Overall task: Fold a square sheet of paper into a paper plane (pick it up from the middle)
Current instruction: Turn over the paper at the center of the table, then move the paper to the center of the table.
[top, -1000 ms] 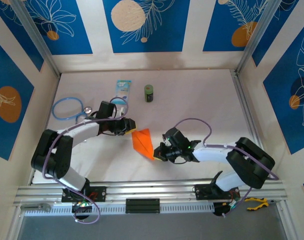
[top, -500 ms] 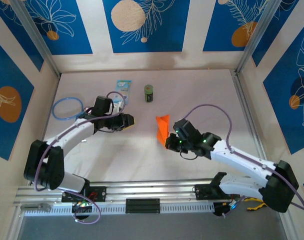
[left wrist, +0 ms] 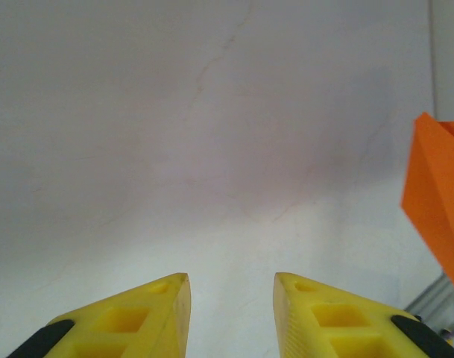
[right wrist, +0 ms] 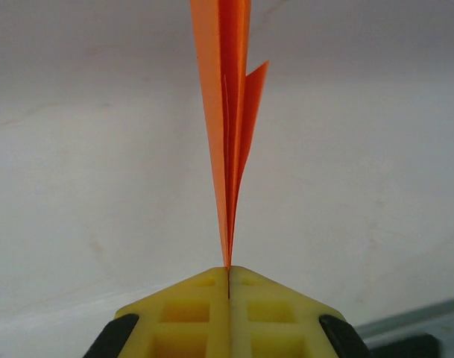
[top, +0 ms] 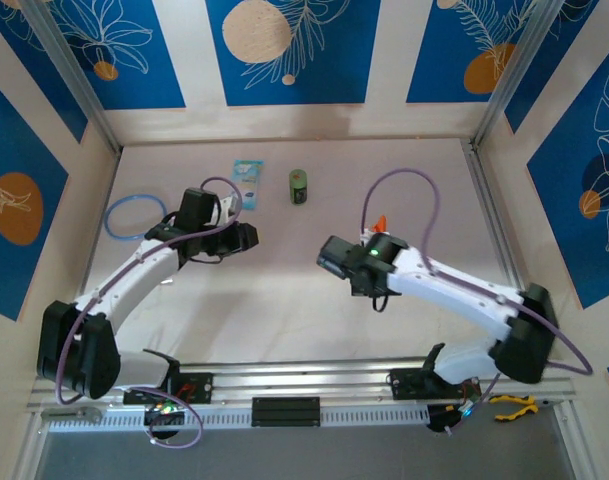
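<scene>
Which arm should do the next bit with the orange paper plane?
Probably right: the right gripper is pinched shut on the paper plane. The left gripper is open and holds nothing.

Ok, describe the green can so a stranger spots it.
Look at the far side of the white table, by the back wall. The small dark green cylindrical can sits right of the flat pale blue packet; nothing else there is green.

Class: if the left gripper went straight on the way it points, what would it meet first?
The left gripper would probably meet bare table; the paper plane is off to its right.
</scene>
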Available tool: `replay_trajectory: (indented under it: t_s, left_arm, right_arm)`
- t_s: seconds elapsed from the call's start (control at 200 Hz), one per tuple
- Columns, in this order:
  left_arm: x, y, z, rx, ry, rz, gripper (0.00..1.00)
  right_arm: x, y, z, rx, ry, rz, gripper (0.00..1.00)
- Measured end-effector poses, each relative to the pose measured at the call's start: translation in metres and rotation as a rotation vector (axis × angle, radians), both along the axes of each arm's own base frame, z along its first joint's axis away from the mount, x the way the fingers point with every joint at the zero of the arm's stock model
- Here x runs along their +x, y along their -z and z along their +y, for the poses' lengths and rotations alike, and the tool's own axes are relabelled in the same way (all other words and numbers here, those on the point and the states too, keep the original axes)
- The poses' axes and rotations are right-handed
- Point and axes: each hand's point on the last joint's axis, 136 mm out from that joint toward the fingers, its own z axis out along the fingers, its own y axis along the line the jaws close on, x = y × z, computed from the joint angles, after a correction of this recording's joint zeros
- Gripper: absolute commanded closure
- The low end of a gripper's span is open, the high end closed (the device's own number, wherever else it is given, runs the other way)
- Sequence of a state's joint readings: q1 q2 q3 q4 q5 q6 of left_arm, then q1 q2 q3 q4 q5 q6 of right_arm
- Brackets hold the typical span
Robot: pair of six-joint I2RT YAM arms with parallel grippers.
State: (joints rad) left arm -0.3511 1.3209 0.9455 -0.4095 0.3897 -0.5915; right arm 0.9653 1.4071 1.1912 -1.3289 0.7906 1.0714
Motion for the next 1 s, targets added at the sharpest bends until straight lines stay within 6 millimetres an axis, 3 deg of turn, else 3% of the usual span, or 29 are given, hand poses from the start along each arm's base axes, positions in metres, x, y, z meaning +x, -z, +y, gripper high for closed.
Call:
replay_trajectory:
  t_s: [0.185,0.435,0.62,0.735,0.865,1.0]
  left_arm:
    - [0.004,0.005,0.029,0.069,-0.109,0.016,0.66]
    - [0.009,0.005,0.061,0.098,-0.226,0.035,0.65]
    - [0.01,-0.001,0.072,0.098,-0.259,0.023,0.65]
    - [0.01,-0.001,0.07,0.087,-0.251,0.025,0.65]
    - [0.007,0.0,0.063,0.053,-0.22,0.031,0.64]
    - [0.006,0.003,0.052,0.006,-0.178,0.048,0.65]
  right_arm:
    - [0.013,0.014,0.014,-0.249,-0.046,0.055,0.98]
    - [0.015,0.069,0.069,-0.314,-0.233,0.153,0.97]
    - [0.008,0.1,0.116,-0.156,-0.353,0.209,0.9]
    - [0.002,0.11,0.142,0.002,-0.406,0.218,0.78]
    - [-0.006,0.108,0.153,0.174,-0.437,0.205,0.65]
    - [0.0,0.093,0.147,0.397,-0.383,0.152,0.67]
